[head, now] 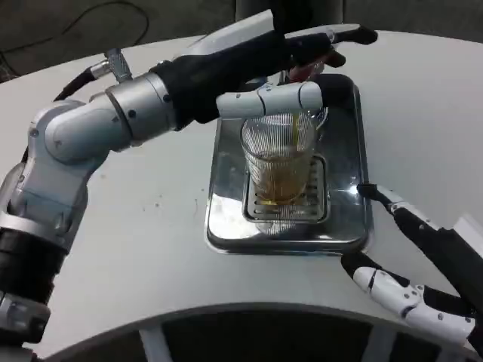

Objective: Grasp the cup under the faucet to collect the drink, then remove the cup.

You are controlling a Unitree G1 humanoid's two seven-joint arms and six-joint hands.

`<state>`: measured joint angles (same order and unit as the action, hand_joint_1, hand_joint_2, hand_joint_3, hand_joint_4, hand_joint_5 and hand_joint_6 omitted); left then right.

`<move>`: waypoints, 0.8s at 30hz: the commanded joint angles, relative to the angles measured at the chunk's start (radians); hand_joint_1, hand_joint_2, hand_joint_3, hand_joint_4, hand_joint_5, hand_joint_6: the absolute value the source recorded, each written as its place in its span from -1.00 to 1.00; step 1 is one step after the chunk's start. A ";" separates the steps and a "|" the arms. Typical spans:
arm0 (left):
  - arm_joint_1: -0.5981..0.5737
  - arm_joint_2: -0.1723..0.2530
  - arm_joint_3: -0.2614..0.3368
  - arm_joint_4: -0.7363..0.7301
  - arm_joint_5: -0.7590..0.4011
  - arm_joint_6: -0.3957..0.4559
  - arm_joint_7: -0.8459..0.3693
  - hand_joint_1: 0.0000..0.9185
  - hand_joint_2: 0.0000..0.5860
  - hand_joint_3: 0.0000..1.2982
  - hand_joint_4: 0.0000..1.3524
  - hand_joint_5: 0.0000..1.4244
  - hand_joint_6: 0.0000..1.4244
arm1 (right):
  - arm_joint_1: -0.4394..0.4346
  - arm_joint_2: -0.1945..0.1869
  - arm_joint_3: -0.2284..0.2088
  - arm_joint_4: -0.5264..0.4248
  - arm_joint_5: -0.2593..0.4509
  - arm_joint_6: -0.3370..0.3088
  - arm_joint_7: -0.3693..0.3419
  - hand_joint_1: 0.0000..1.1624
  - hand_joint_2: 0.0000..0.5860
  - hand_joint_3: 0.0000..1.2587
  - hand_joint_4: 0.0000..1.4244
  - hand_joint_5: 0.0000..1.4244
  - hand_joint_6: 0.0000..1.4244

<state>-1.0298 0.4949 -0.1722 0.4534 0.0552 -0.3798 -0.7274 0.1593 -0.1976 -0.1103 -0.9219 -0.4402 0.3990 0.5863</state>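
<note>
Fingers (332,36) outstretched above cup (280,162)

I see a clear cup (278,162) with thin lines up its sides and brown drink inside. The tray (226,226) is shiny silver. The counter (136,264) is white. My left hand (294,68) is black and white.

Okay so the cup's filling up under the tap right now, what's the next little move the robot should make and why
Probably hold for a moment, then have the left hand ease off the faucet: a stream is running into the ribbed glass cup, which looks roughly a third full. The right hand waits open beside the metal tray, not touching the cup, so it should then reach in to grasp it.
</note>
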 commanded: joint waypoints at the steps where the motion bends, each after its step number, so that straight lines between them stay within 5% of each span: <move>1: 0.027 0.008 -0.040 0.025 0.048 -0.009 -0.032 -1.00 -0.58 -0.84 -0.98 -0.84 -0.82 | -0.006 0.008 0.011 0.041 0.080 -0.010 -0.068 -0.02 -0.02 -1.00 -1.00 -0.96 -0.97; 10: 0.029 0.018 -0.036 0.035 0.051 -0.028 -0.019 -1.00 -0.57 -0.84 -0.98 -0.84 -0.82 | -0.062 -0.005 0.084 0.171 0.099 -0.121 -0.220 0.18 -0.15 -1.00 -1.00 -0.95 -0.98; 24: 0.029 0.027 -0.032 0.046 0.050 -0.045 -0.009 -1.00 -0.57 -0.84 -0.98 -0.84 -0.82 | -0.188 -0.043 0.087 0.372 0.141 -0.236 -0.325 0.27 -0.18 -1.00 -0.98 -0.89 -0.97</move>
<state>-1.0304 0.5086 -0.1755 0.4776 0.0583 -0.4275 -0.7075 -0.0129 -0.2321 -0.0261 -0.5771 -0.3189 0.1928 0.2737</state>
